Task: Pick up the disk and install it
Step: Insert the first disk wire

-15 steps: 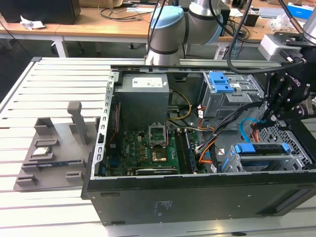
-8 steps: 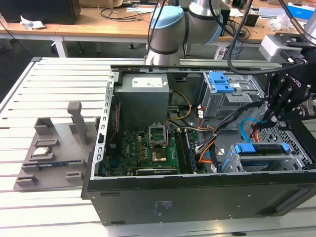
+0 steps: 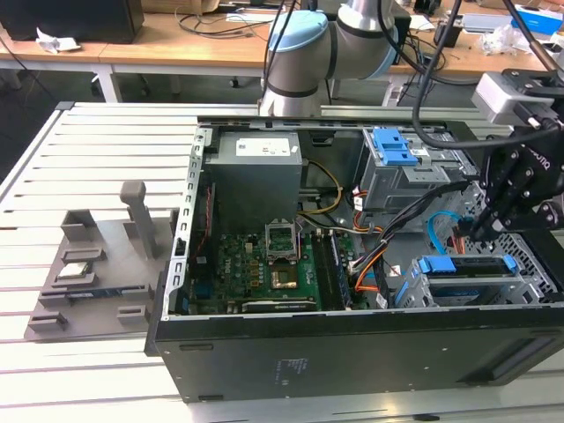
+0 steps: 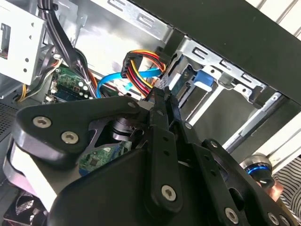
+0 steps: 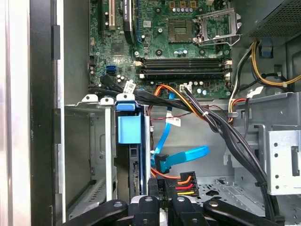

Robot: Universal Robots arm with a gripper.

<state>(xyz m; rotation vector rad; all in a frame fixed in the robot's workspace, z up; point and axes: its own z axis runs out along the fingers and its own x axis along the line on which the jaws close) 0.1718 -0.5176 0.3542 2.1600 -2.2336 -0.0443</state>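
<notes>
The disk (image 3: pixel 467 266) sits on edge in the lower drive cage (image 3: pixel 529 278) at the exterior view's right end of the open computer case, with its blue bracket tab (image 5: pixel 128 128) sticking out. That blue tab (image 4: pixel 203 79) also shows in the second wrist view. My gripper (image 3: pixel 480 233) hangs just above and beside the cage, over the bundle of cables. Its black fingers (image 4: pixel 161 108) are pressed together, shut, and I see nothing between them. In the first wrist view the gripper (image 5: pixel 162 188) is close to a black power plug (image 5: pixel 185 181) with orange, red and yellow wires.
A grey power supply box (image 3: pixel 256 172) and a blue-latched upper drive cage (image 3: pixel 397 154) stand at the far side of the case. The motherboard (image 3: pixel 264 264) lies in the middle. A blue data cable (image 5: pixel 181 157) and black cable bundles cross near the gripper. A grey fixture (image 3: pixel 97 264) stands on the slatted table.
</notes>
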